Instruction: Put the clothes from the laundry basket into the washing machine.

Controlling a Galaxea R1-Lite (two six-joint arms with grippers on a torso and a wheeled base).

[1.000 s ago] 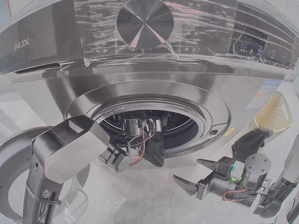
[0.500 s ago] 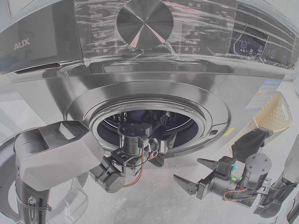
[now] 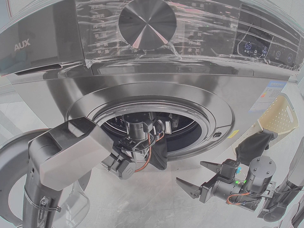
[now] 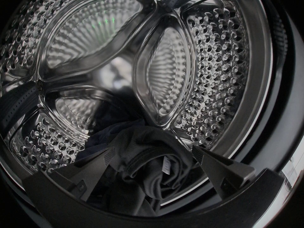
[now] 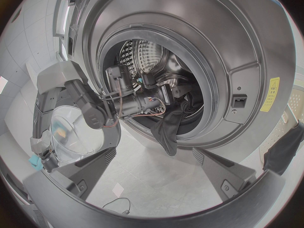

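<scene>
The step in hand looks like the drop-off: the left arm reaches into the mouth of the washing machine (image 3: pixel 152 89), and the left end effector (image 4: pixel 152 148) sits just inside the drum (image 4: pixel 205 64) with its fingers spread wide, clamped on nothing. A dark garment (image 5: pixel 167 133) lies bunched on the drum floor just beyond those fingers. One tail of it spills over the rim at the 6 o'clock point of the opening and hangs down the machine's front toward the floor. Seen from the head, the open door (image 3: pixel 9 162) swings out at about 8 o'clock of the opening. The laundry basket (image 3: pixel 280 114) stands at roughly 3 o'clock, close against the machine, and a second dark piece (image 3: pixel 253 144) drapes over its near rim. The right end effector (image 3: pixel 190 172) hovers at about 5 o'clock of the opening, above bare floor and near that draped piece, its jaws apart and holding nothing. My judgement is that the load is only partly in, since one garment is half inside and at least one waits at the basket. The next move probably calls for pushing or re-gripping the hanging tail, low at the rim, so it clears the door seal. The left arm would then need to back straight out without dragging cloth along. After that, the draped piece is the natural pick for the right arm.
</scene>
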